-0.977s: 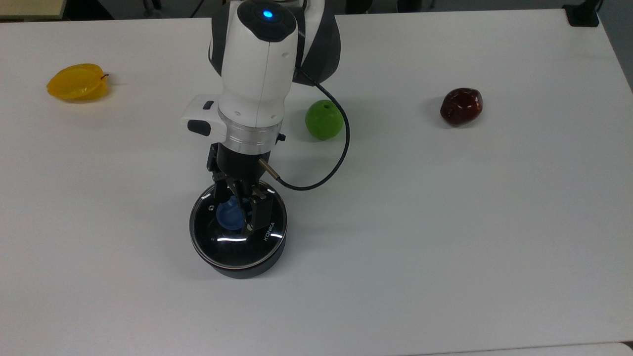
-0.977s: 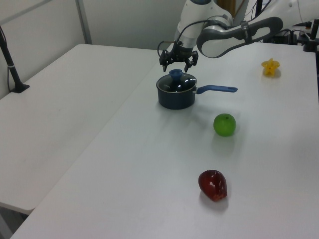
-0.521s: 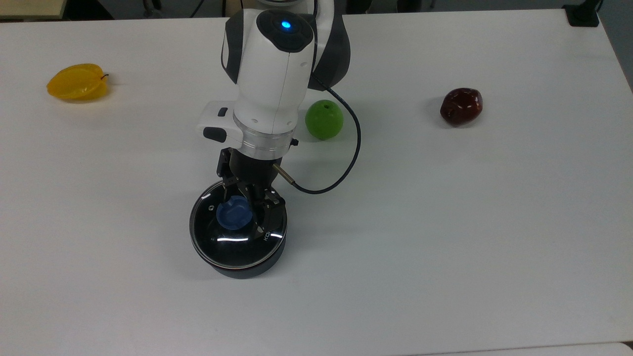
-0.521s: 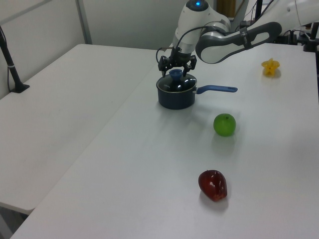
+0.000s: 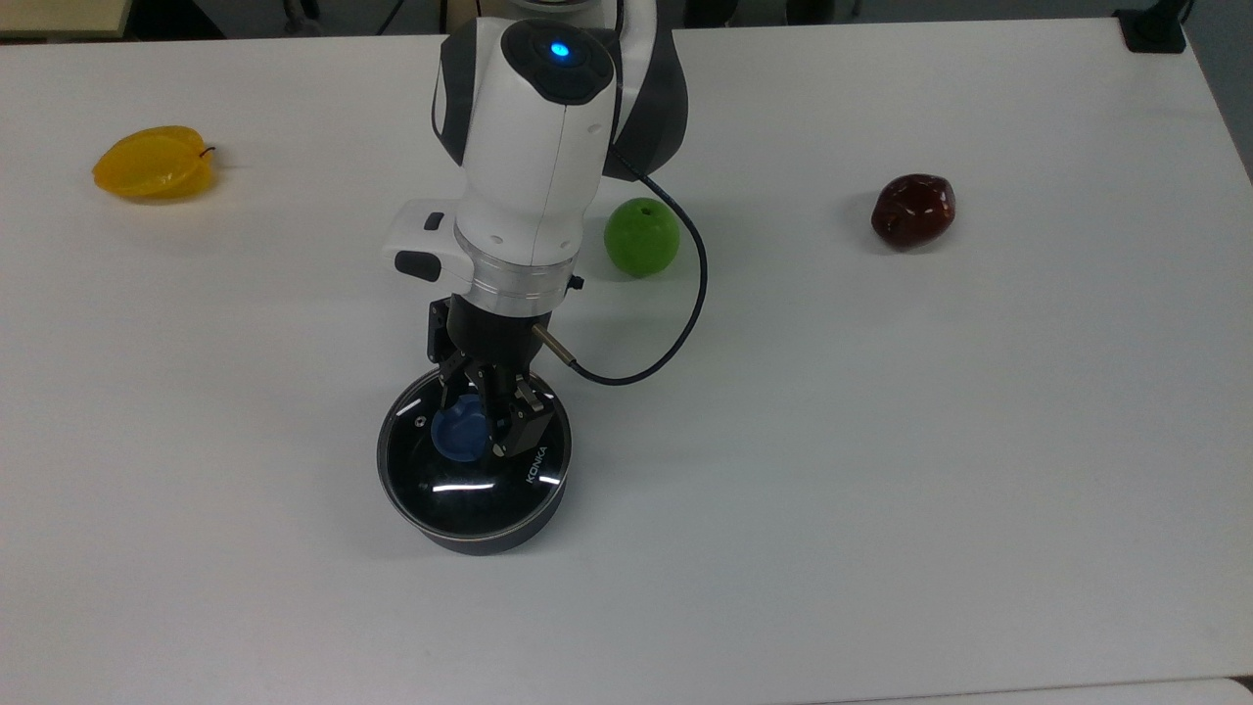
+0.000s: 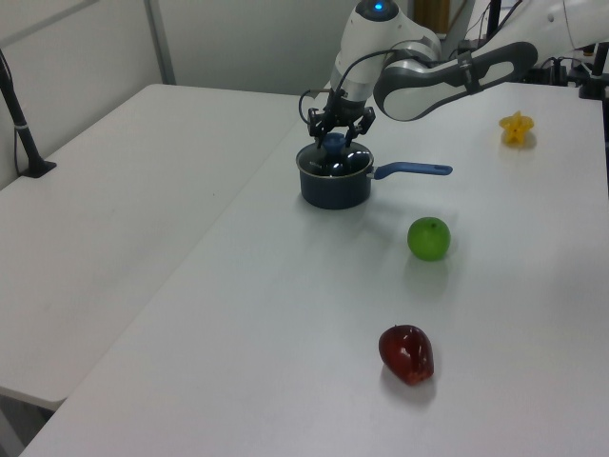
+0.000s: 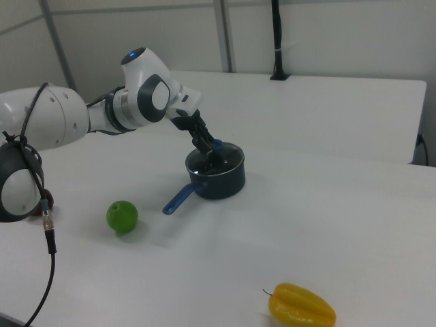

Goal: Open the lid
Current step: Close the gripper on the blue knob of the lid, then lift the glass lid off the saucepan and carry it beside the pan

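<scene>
The round glass lid (image 5: pixel 460 490) with white "KONKA" lettering lies on the black saucepan (image 5: pixel 489 537), near the front of the white table (image 5: pixel 881 441). Its blue knob (image 5: pixel 452 438) stands between the fingers of my gripper (image 5: pixel 482 411), which points down from above and is closing on it. In the left view the gripper (image 6: pixel 335 133) sits on the knob (image 6: pixel 332 144), and the pan's long blue handle (image 6: pixel 414 171) points to the left view's right. In the right view the knob (image 7: pixel 216 145) shows at the fingertips over the pan (image 7: pixel 225 180).
A green apple (image 5: pixel 641 237) lies just right of the arm in the top view. A dark red fruit (image 5: pixel 912 210) is at the top view's right and a yellow starfruit (image 5: pixel 154 163) at the far left. A black cable (image 5: pixel 685 323) loops from the wrist.
The gripper came down over the lid and its fingers closed in on the blue knob. The pan and lid shifted slightly.
</scene>
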Controlling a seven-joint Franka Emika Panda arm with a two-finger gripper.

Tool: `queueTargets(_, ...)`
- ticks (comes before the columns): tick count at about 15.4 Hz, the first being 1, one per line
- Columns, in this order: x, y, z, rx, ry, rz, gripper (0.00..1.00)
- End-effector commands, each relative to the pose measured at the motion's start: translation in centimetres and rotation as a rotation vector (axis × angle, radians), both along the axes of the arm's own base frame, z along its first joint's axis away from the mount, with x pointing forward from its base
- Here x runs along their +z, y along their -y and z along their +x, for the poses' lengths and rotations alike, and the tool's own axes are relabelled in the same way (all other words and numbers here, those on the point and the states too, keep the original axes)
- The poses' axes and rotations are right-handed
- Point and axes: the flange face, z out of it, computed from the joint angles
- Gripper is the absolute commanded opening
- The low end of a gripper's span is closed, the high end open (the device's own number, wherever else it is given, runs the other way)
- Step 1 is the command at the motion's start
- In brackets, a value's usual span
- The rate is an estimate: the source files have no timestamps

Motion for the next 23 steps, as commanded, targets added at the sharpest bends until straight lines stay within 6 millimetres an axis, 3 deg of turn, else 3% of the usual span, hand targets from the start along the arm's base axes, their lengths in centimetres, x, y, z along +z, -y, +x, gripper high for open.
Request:
queueTargets(1,1.1,-0.1,-0.4,-0.015,-0.005,-0.022,0.51)
queueTargets(10,5.6,0.8,-1.8,-0.021,0.008,-0.009,0.46)
queueTargets(17,8.1,3.4,-3.3,-0.04,-0.042,-0.025,0.46)
queueTargets(20,9.2,6.9,-3.5,-0.061,-0.037,-0.034,0.46)
queueTargets(23,9.6,11.9,-4.1,-0.05,-0.059,-0.063,0.46)
